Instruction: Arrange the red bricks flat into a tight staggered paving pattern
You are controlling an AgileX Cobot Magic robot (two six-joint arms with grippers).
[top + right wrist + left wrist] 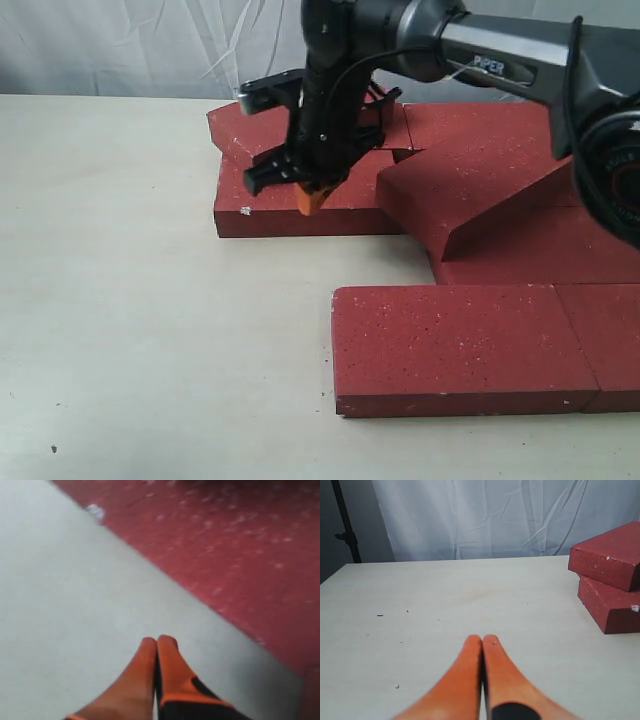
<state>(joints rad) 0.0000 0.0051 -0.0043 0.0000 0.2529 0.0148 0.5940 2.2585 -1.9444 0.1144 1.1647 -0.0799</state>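
Note:
Several dark-red bricks lie on the pale table. Two sit end to end in a flat front row (460, 345). Behind them a brick (470, 180) leans tilted on others. At the back left one brick (250, 130) rests askew on a flat brick (285, 212); the left wrist view shows this pair (610, 555) off to one side. My right gripper (312, 198) hangs shut and empty over the front edge of that back-left pair; its view has orange fingertips (159, 641) over table beside a brick's top (240, 545). My left gripper (482, 640) is shut and empty above bare table.
The right arm (500, 60) reaches in from the upper right across the brick pile. The pale table (150, 300) stretches left of the bricks. A white curtain (480, 515) hangs behind the table, and a black stand (347, 525) stands at its side.

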